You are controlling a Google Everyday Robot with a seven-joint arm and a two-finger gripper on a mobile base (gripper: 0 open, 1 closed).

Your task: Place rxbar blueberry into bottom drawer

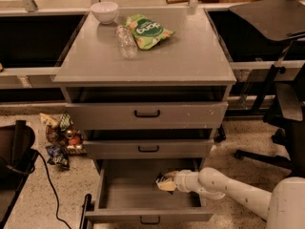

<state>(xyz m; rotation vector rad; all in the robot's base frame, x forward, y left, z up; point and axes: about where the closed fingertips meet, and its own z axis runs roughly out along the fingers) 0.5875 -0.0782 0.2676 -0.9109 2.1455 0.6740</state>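
We see the rxbar blueberry only as a small dark shape at the tip of the gripper, inside the open bottom drawer, which stands out below the near edge of the worktop, toward its right corner. We cannot tell whether the gripper clamps the bar. At the worktop's far left corner sits a white bowl, with a plastic bottle and a green snack bag just beside it.
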